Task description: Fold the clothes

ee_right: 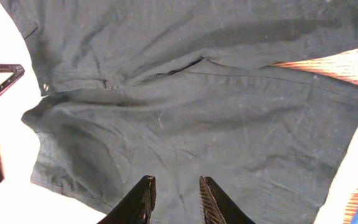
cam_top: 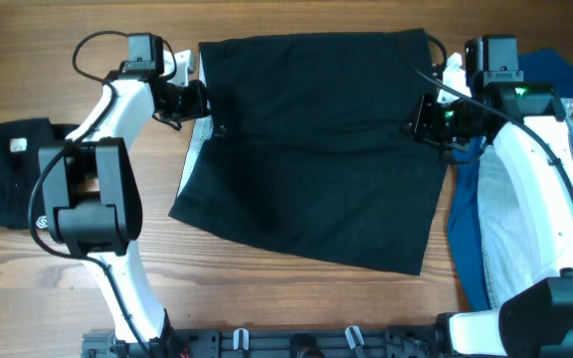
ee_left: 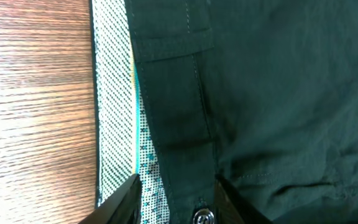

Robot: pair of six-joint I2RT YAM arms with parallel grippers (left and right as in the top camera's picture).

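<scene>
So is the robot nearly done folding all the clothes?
Not nearly. Done: one black garment with a white mark looks folded at the far left. In hand: the black shorts lie flat mid-table, the left fingers and right fingers parted at their side edges. Still to do: the light-blue jeans and blue garment lie unfolded on the right.

The overhead camera looks straight down on the wooden table (cam_top: 296, 298). The arm bases sit at the bottom edge of the frame, and the view covers the whole black shorts (cam_top: 316, 149) and both arms.

The left wrist camera sits very near the cloth. It looks past the left gripper (ee_left: 176, 186) onto the shorts' waistband edge and a strip of table.

The right wrist camera stands farther back and looks past the right gripper (ee_right: 176, 183) across most of the shorts.

All three views share the shorts. The two wrist cameras face them from opposite side edges.
</scene>
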